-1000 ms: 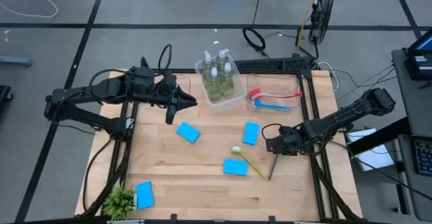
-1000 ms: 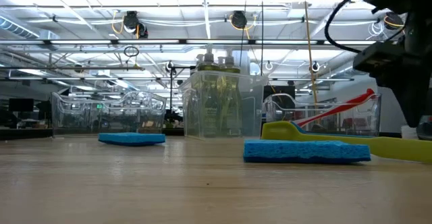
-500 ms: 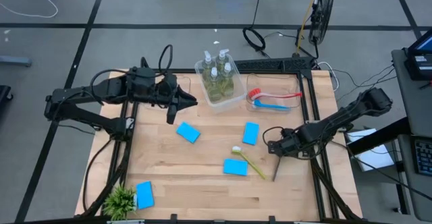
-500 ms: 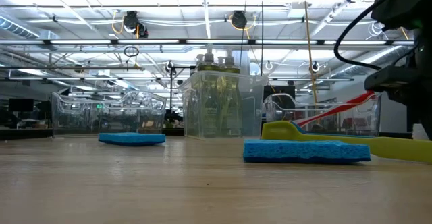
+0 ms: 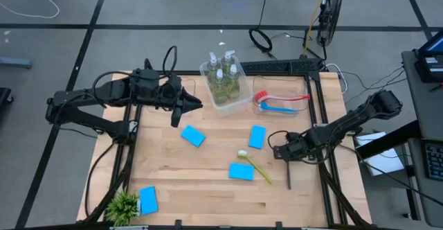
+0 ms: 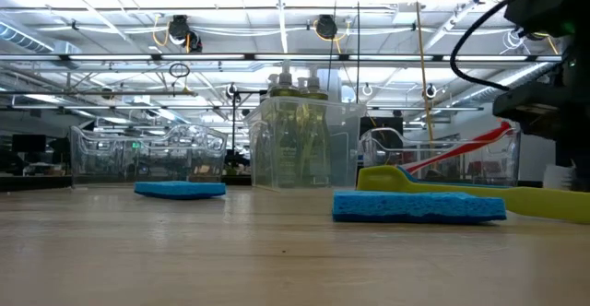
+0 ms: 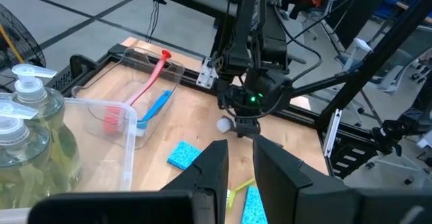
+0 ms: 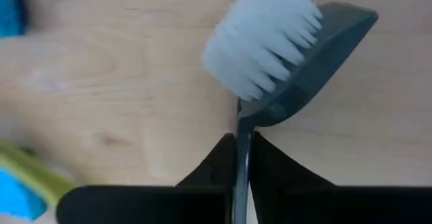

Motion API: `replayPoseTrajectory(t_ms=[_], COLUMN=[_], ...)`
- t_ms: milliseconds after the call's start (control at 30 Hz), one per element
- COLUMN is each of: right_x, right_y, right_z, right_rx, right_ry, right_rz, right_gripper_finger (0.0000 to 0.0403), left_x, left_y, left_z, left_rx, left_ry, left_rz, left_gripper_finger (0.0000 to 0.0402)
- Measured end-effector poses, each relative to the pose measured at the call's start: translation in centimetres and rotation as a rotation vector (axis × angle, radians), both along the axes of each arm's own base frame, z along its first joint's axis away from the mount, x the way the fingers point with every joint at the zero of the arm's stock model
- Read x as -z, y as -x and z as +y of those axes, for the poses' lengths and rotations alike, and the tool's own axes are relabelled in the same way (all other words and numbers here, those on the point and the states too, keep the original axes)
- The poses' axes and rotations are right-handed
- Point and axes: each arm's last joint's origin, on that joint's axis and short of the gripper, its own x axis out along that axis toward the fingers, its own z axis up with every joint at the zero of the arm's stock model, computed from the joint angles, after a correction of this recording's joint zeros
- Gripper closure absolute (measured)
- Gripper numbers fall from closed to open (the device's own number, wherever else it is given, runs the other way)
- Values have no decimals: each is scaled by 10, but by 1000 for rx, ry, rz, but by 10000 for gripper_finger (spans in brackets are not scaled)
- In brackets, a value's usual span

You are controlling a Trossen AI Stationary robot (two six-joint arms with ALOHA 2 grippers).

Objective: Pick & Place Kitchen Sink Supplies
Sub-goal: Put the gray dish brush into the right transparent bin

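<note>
Near the table's (image 5: 208, 188) right edge, the right gripper (image 5: 285, 152) has pinched the dark brush (image 8: 283, 48) by its thin handle. So narrow a hold may let it swivel or slip during lifting. Left gripper (image 5: 187, 105) waits nearly closed, empty, toward the far-left corner.

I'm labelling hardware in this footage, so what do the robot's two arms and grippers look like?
Both arms are dark, nearly black, jointed links with black cables looping alongside. The left gripper ends in two flat, dark, wedge-shaped fingers. The right gripper is a dark blocky head; the left wrist view shows a small green light on it.
</note>
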Motion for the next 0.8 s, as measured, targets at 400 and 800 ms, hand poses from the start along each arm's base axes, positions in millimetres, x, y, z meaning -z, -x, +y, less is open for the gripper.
replayPoseTrajectory(t_ms=[400,800], right_x=[-66,-160], right_y=[-17,0], right_z=[2,-6], right_rx=[-205,-475], right_ry=[62,595], right_rz=[-775,-1691], right_gripper_finger=[393,393], left_x=[0,-1], left_y=[0,-1], left_z=[0,0], left_rx=[0,-1], left_ry=[-1,8], left_rz=[-2,-12], left_gripper_finger=[330,330])
